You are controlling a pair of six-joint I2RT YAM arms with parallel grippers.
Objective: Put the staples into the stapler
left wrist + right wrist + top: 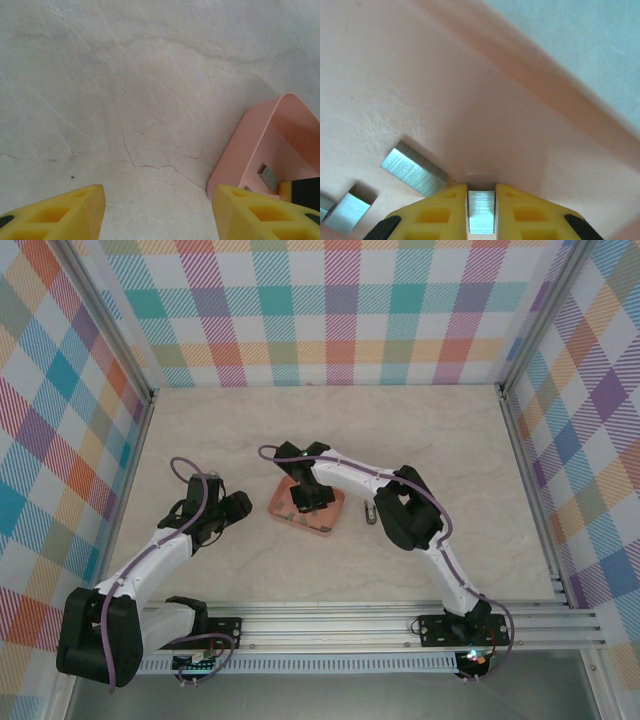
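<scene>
The staples (414, 171) are seen as brushed grey metal, finely lined and faintly shiny. The tray (470, 90) is made of salmon-pink plastic, smooth and matt, slightly pebbled in one patch of its floor. The fingers (440, 217) of the right gripper (481, 200) are moulded in dull yellow plastic. The table (125, 100) is finished smooth and pale with marble-like veining, and is edged by ribbed bare-metal rails (380, 615).

The top external camera looks steeply down from above and behind the arm bases, far enough to take in the whole tabletop (250, 570). The left wrist camera faces down past the left hand (159, 205), close over the tabletop, with the pink tray (250, 150) at its right edge. The right wrist camera looks past the right hand (481, 200) into that tray, so near that the staples (414, 168) loom large. All three views share the tray.
</scene>
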